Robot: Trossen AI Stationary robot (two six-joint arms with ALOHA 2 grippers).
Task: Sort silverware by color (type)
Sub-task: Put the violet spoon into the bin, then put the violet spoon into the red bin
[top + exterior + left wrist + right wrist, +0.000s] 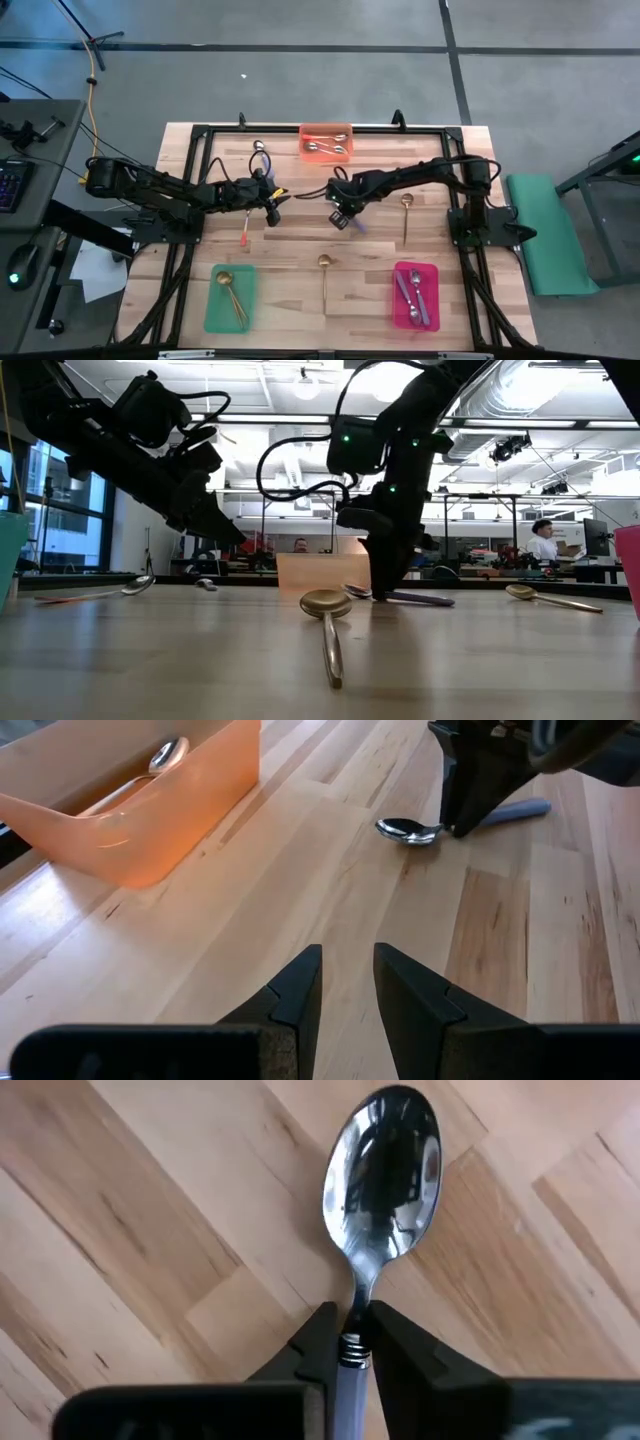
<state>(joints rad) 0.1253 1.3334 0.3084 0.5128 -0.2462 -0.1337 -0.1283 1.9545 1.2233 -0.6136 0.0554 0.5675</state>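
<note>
On the left of the pale wooden table point(300, 290), the green plastic tray point(212, 312) holds two slim gold spoons point(231, 296); nearby lie one orange-handled spoon point(245, 237) and, farther back, one silver-bowled spoon point(260, 149) whose handle I cannot make out. The left gripper point(347, 985) hovers empty above the boards, its jaws narrowly parted. At the back edge the orange tray point(326, 131) holds three orange-handled spoons, and one gold spoon point(325, 276) lies loose near the front. Centre-right, the right gripper point(349, 1342) is down on the table, jaws pinched on the purple-handled spoon point(381, 1155) at its neck. That spoon looks light, rigid and slick, liable to swivel; gripping near the collar, as here, seems sound, though mid-handle might balance better. Further right lies one more loose gold spoon point(406, 212), then the pink tray point(398, 298) with two or three purple-handled spoons, not clearly countable.
</note>
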